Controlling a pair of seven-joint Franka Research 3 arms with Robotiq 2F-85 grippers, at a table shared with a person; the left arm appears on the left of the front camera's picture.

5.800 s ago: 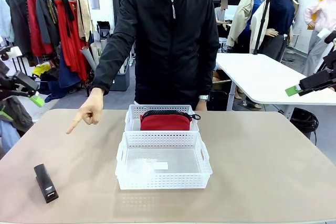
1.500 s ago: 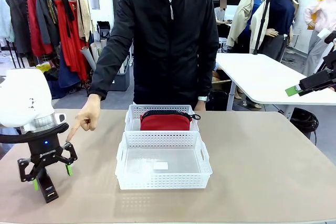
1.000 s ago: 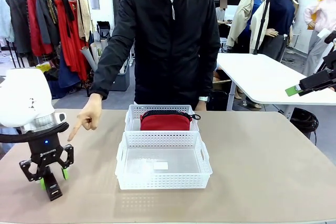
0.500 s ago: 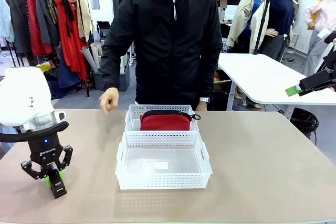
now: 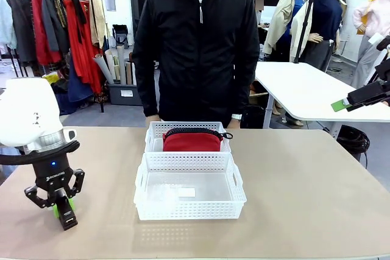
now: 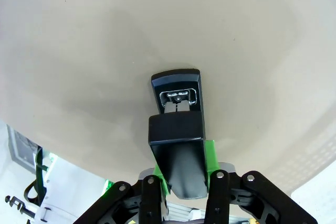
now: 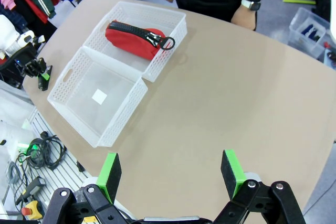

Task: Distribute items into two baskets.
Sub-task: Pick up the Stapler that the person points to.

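My left gripper (image 5: 60, 206) stands at the table's near left, shut on the black stapler (image 5: 66, 216), which pokes out below its green pads. The left wrist view shows the stapler (image 6: 178, 129) clamped between the fingers, its tip just over the tabletop. Two white baskets sit at mid-table. The far basket (image 5: 157, 132) holds the red pouch (image 5: 191, 141); the near basket (image 5: 189, 187) holds nothing but a small white label. My right gripper (image 7: 170, 171) hangs open high over the table's right side, looking down on both baskets and the pouch (image 7: 134, 38).
A person in a black jacket (image 5: 198, 41) stands at the far edge behind the baskets, hands down by the table edge. Bare tabletop (image 5: 304, 193) stretches right of the baskets. A white table (image 5: 304, 89) and clothes rack (image 5: 55, 22) stand behind.
My left gripper has closed on the stapler. The person's pointing hand has pulled back from the table's left and dropped to the side.
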